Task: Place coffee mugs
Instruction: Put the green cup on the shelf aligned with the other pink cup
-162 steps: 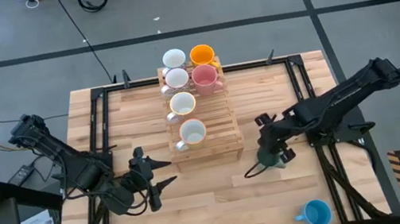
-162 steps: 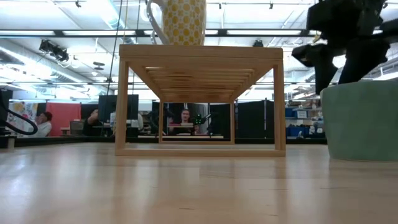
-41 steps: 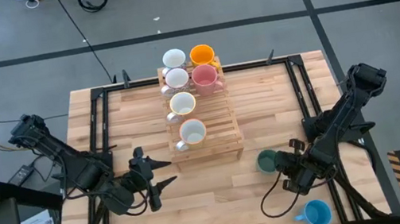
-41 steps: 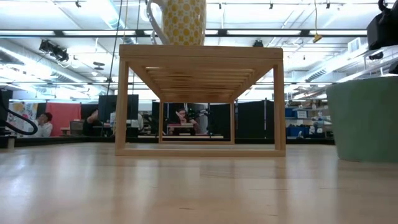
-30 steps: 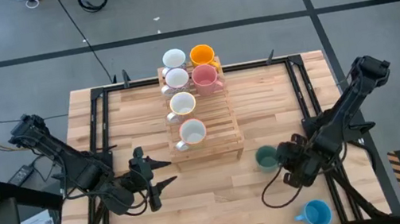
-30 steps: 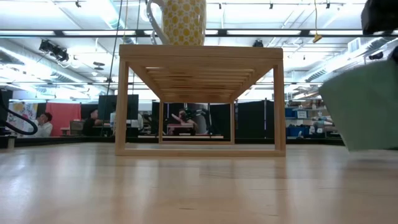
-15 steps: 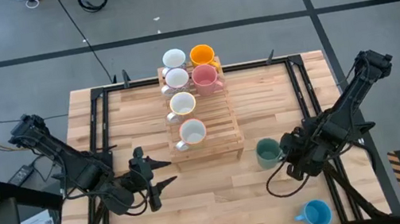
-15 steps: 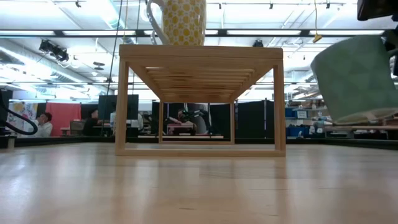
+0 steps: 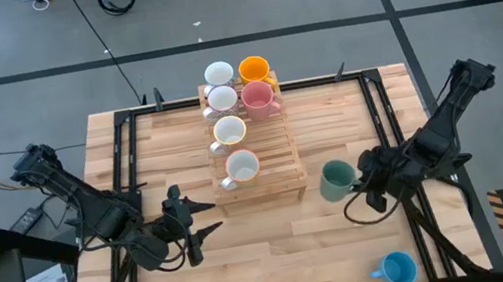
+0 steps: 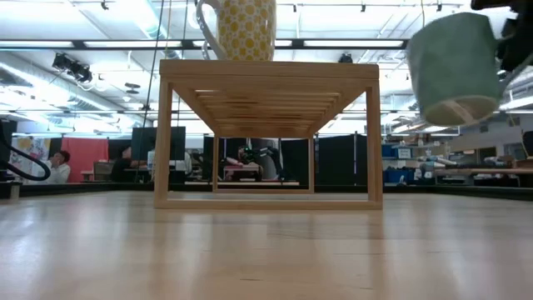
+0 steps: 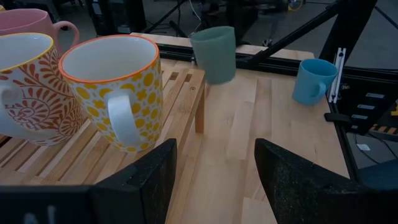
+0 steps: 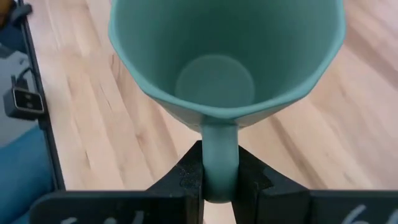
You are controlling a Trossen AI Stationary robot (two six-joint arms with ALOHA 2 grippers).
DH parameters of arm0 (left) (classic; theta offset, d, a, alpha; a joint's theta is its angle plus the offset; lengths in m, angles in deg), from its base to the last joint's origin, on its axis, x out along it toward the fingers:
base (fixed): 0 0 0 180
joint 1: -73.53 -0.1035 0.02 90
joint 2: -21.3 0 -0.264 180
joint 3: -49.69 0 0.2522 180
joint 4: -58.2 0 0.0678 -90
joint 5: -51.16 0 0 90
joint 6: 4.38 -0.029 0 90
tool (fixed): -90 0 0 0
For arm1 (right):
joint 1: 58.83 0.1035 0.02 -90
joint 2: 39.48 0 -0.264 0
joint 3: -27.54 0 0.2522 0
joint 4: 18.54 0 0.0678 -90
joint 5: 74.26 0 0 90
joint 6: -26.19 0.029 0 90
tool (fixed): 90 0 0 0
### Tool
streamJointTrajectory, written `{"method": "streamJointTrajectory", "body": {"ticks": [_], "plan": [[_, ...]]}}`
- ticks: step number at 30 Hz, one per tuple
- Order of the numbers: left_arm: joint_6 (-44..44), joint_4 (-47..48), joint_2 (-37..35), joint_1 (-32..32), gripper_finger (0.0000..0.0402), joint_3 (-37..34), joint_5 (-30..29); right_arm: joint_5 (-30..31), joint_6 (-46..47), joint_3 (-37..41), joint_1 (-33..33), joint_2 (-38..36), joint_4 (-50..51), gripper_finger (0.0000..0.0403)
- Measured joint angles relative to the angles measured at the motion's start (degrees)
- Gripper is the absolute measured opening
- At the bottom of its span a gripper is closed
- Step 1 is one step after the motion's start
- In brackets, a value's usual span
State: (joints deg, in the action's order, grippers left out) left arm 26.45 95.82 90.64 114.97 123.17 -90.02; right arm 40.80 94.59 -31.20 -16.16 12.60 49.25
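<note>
Between its nearly closed fingers, the right gripper (image 12: 219,177) is pinching the green mug (image 9: 337,179) by its handle, holding it above the table (image 9: 279,248).

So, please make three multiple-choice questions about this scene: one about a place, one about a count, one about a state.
1. Where is the blue mug?
A. on the wooden rack
B. on the table, near the front edge on the right arm's side
C. in the left gripper

2. How many mugs stand on the wooden rack?
A. three
B. six
C. eight

3. How is the green mug right now?
A. held off the table by its handle in the right gripper
B. standing on the rack
C. lying on the floor

Answers:
1 B: the high view shows it alone on the tabletop there.
2 B: four white ones, one orange and one pink are on it.
3 A: the low view shows its base in the air, and the right wrist view shows the fingers shut on the handle.
</note>
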Motion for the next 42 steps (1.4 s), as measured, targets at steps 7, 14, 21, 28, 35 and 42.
{"method": "streamJointTrajectory", "body": {"ticks": [7, 14, 21, 28, 35, 42], "plan": [[0.0, 0.0, 0.0, 0.0, 0.0224, 0.0, 0.0, -0.3, -7.1, -1.4, -4.3, -1.7, -1.5, 0.0053], [0.0, 0.0, 0.0, 0.0, 0.0224, 0.0, 0.0, -0.2, -18.4, -10.9, -8.6, -1.5, -1.4, 0.0054], [0.0, 0.0, 0.0, 0.0, 0.0224, 0.0, 0.0, 2.6, -32.9, -21.7, -15.3, 0.4, -1.2, 0.0053], [0.0, 0.0, 0.0, 0.0, 0.0224, 0.0, 0.0, 2.2, -47.2, -31.2, -24.3, 6.8, -1.3, 0.0053], [0.0, 0.0, 0.0, 0.0, 0.0224, 0.0, 0.0, -2.9, -55.6, -35.4, -33.1, 14.1, -1.2, 0.0053], [0.0, 0.0, 0.0, 0.0, 0.0224, 0.0, 0.0, -9.1, -58.1, -35.4, -40.4, 20.2, -1.5, 0.0053]]}}
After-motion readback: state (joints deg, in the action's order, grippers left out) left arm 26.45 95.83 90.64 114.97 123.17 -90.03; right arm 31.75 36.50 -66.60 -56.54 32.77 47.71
